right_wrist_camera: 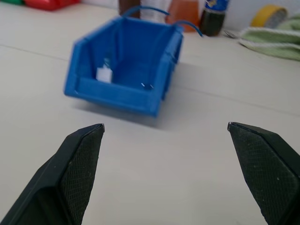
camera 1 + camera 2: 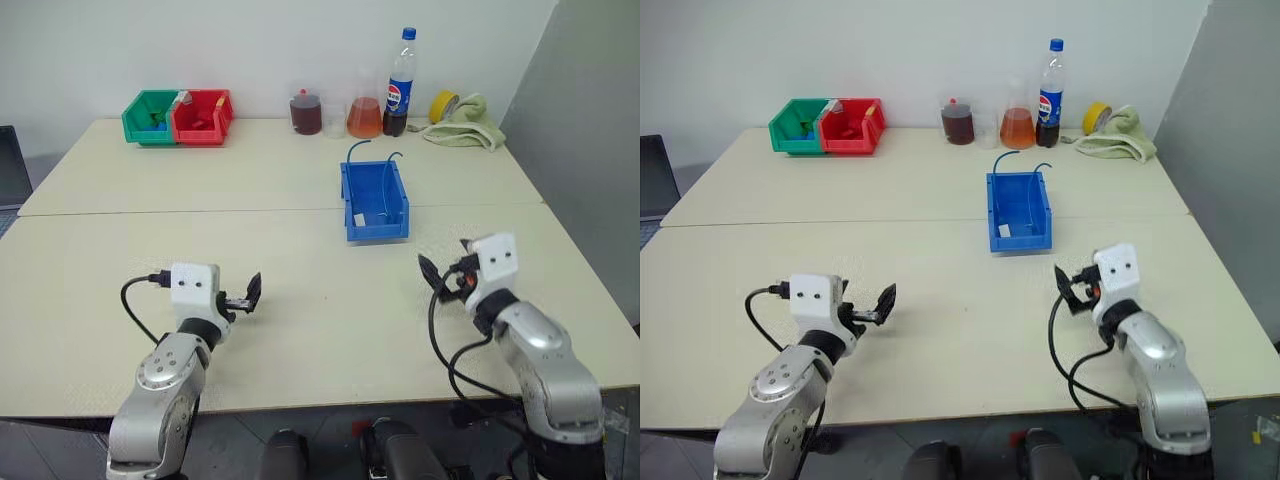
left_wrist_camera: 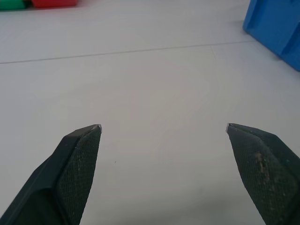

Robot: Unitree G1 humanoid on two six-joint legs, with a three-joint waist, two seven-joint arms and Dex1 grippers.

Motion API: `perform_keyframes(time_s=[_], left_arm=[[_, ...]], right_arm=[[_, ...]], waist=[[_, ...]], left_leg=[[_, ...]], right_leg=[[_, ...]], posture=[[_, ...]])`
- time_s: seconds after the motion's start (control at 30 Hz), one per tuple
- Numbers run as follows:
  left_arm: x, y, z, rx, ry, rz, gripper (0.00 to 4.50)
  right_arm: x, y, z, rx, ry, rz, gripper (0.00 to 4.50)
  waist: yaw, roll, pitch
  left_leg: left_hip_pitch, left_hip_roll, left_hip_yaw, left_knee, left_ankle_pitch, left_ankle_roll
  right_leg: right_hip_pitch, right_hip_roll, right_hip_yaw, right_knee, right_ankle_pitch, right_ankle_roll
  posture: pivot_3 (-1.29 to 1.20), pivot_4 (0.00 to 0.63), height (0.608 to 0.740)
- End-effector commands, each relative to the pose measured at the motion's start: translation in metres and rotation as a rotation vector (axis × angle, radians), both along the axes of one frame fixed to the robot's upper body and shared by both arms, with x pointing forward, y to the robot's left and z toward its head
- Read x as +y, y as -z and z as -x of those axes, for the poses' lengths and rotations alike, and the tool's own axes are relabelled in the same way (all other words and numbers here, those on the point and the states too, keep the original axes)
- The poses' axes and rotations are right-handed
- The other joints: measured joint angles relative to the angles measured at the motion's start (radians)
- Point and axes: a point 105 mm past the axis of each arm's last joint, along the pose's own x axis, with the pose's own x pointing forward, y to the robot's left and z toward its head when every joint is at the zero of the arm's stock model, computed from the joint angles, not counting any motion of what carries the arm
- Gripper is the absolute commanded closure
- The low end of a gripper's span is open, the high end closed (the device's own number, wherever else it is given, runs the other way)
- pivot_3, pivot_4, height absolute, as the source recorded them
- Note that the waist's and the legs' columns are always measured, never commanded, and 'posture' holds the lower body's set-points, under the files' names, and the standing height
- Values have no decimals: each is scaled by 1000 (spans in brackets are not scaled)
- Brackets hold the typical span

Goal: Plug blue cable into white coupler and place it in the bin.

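The blue bin stands on the table right of centre, ahead of my right arm. Inside it the white coupler lies near the front wall of the bin. The blue cable runs along the bin's inside and arcs up over its far rim. My left gripper hovers low over the near left of the table, open and empty, with bare tabletop between its fingers. My right gripper is open and empty too, pointing at the bin from a short distance in front of it.
A green bin and a red bin sit side by side at the far left. Along the back edge stand a dark jar, an orange flask, a cola bottle, yellow tape and a green cloth.
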Motion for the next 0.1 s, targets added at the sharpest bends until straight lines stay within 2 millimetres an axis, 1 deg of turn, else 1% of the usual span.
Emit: perform_keyframes(time_s=[0.03,0.1], left_arm=[[-4,0,8,-40,-44,-2,0],[-2,4,10,-40,-71,9,0]], right_arm=[[-4,0,5,-65,76,-29,11],[-5,5,3,-63,98,-45,11]], waist=[[0,0,0],[0,0,0]], left_leg=[[1,0,0,0,0,0],[2,0,0,0,0,0]], right_leg=[[2,0,0,0,0,0],[3,0,0,-1,0,0]], posture=[[0,150,740],[0,150,740]])
